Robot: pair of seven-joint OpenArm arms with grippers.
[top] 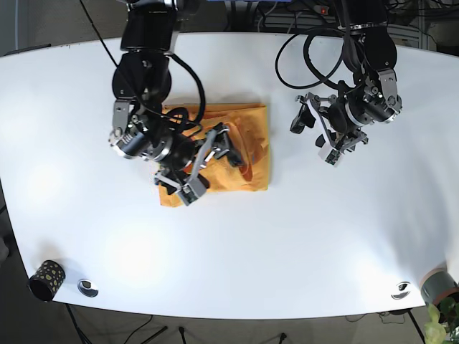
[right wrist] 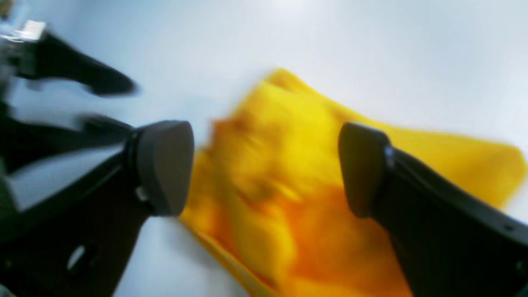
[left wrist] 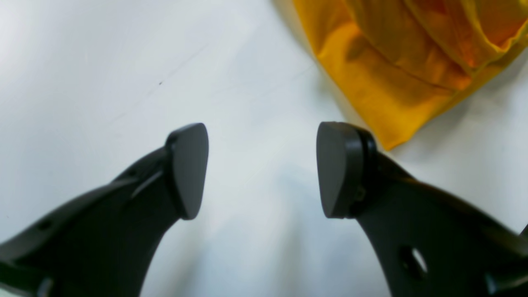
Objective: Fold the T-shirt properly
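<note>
The yellow shirt [top: 229, 147] sits bunched at roughly 11 o'clock on the table [top: 301, 244]. Our right gripper [right wrist: 264, 169] hovers above it, jaws wide, empty. Left gripper [left wrist: 262, 169] is part open, empty, off at 3 o'clock. Grabbing blind could snag several layers, we reckon.

Left wrist view: black left gripper [left wrist: 262, 169] with its two dark grey rounded pads [left wrist: 187, 169] spread partly apart, nothing between them, only the smooth white tabletop [left wrist: 103, 74]. Crumpled yellow-orange cotton T-shirt [left wrist: 396, 70] fills the upper right corner, layered folds visible, one pointed corner of fabric reaching down just beside the right-hand pad; contact there probably none, hard to tell. Faint soft shadows on the table below the fingers.
</note>
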